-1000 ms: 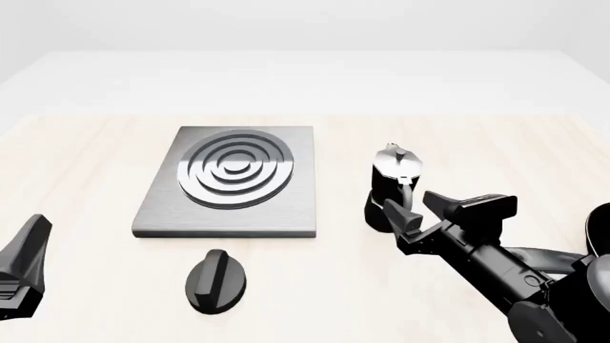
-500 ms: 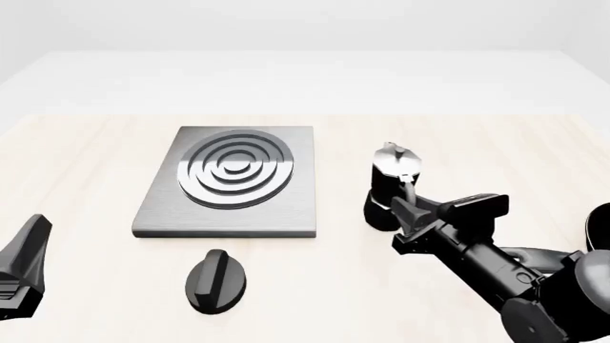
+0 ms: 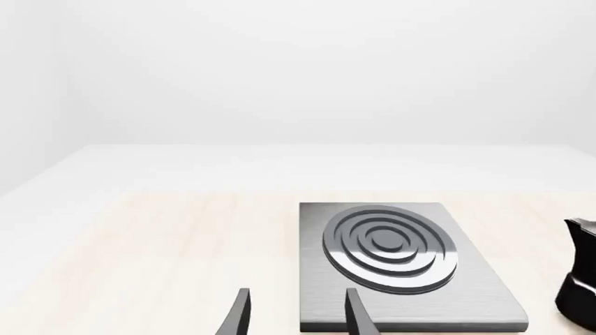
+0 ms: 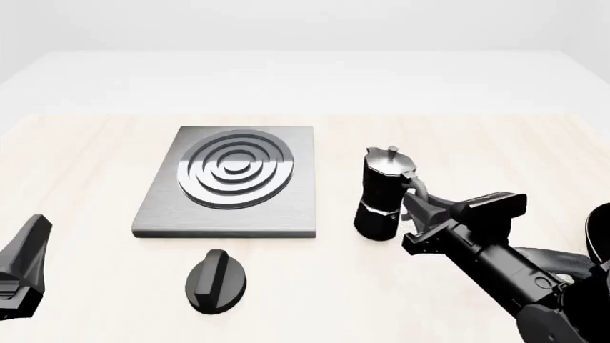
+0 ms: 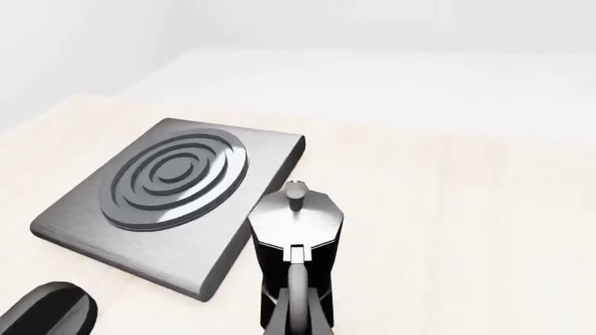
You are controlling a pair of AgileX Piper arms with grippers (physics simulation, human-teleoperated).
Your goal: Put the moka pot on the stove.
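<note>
The moka pot (image 4: 381, 194), black and faceted with a silver lid, stands upright just right of the stove's near right corner. My right gripper (image 4: 418, 203) is shut on its curved side handle, reaching in from the right. The pot (image 5: 296, 230) fills the near part of the right wrist view, its handle running toward the camera. The stove (image 4: 233, 179) is a flat grey plate with a ring burner and nothing on it; it also shows as the stove (image 5: 167, 181) beside the pot. My left gripper (image 3: 298, 315) is open and empty, short of the stove (image 3: 400, 265).
A black oval knob (image 4: 216, 280) lies on the table in front of the stove, seen also as the knob (image 5: 47, 310). The pot's edge (image 3: 582, 279) shows in the left wrist view. Pale wood table all around.
My right gripper has closed on the pot's handle. The pot has shifted a little left toward the stove and looks larger, as if raised. The left arm has not moved.
</note>
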